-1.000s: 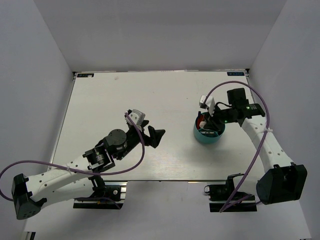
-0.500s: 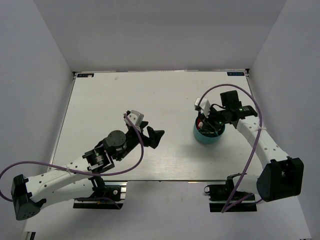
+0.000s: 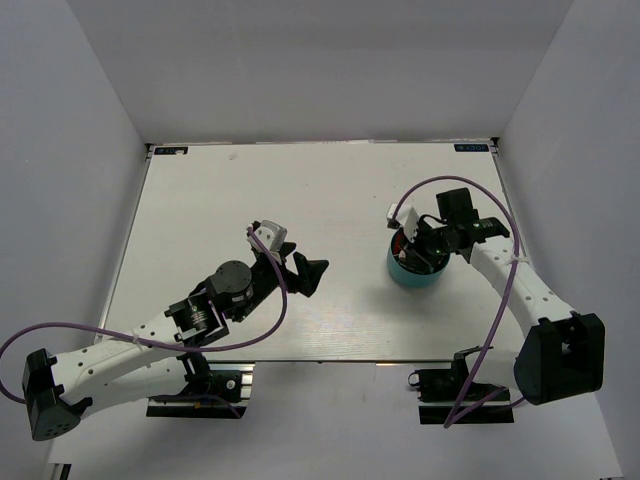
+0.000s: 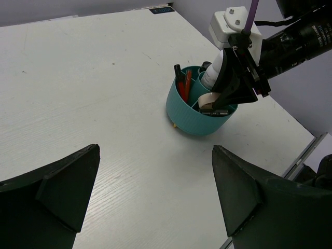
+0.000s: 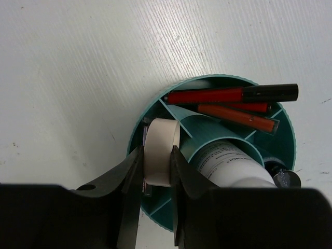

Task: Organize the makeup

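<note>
My right gripper (image 5: 156, 155) is shut on the round peach compact (image 5: 162, 150), held on edge and reaching down into a left compartment of the teal divided tub (image 5: 218, 78). A thin dark edge (image 5: 144, 179) stands beside the compact in that compartment. The white bottle (image 5: 233, 163) fills the tub's middle tube. Three red and orange-red lip gloss tubes lie across a far compartment, and a black item (image 5: 282, 177) shows at the right rim. From above, the right gripper (image 3: 415, 247) sits over the tub (image 3: 412, 275). My left gripper (image 4: 155, 150) hangs open over bare table, well short of the tub (image 4: 189, 116).
The white table (image 3: 220, 200) has walls on three sides. The tub stands right of centre, near the right arm. The left arm (image 3: 150, 335) stretches from the near left corner toward the middle.
The right wrist has shifted slightly left and settled closer over the tub, still holding the compact. The left arm has not moved.
</note>
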You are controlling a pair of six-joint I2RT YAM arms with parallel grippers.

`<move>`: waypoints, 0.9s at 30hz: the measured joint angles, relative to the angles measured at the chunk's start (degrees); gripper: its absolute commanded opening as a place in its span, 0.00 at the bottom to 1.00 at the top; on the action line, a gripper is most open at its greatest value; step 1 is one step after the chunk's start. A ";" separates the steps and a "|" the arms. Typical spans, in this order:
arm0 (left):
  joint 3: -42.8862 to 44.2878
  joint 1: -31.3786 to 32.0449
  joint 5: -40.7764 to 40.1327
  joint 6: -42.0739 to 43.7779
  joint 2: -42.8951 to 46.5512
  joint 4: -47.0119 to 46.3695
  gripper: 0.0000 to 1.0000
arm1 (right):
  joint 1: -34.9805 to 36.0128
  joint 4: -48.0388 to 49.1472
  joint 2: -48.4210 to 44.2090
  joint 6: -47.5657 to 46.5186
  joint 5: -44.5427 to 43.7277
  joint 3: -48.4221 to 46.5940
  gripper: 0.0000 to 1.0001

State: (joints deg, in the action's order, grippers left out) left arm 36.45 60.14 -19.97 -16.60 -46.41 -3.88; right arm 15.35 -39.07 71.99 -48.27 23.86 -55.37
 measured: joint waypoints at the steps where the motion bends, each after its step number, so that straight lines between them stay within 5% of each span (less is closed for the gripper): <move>1: 0.00 0.00 0.00 0.00 0.00 0.00 0.98 | 0.07 -0.02 0.00 -0.07 -0.11 0.07 0.11; 6: 0.00 0.00 0.00 0.00 0.00 0.00 0.98 | 0.11 -0.15 -0.04 -0.44 -0.17 0.07 0.19; 14: 0.00 0.00 0.00 0.00 0.00 0.00 0.98 | 0.20 -0.59 -0.57 -0.04 0.02 0.07 0.61; 27: 0.00 0.00 0.00 -0.02 0.00 0.00 0.98 | 0.42 -1.09 -2.58 0.11 0.72 0.04 0.64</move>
State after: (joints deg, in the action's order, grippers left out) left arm 36.45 60.14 -19.97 -16.62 -46.41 -3.88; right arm 15.77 -40.16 69.41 -48.16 24.58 -55.33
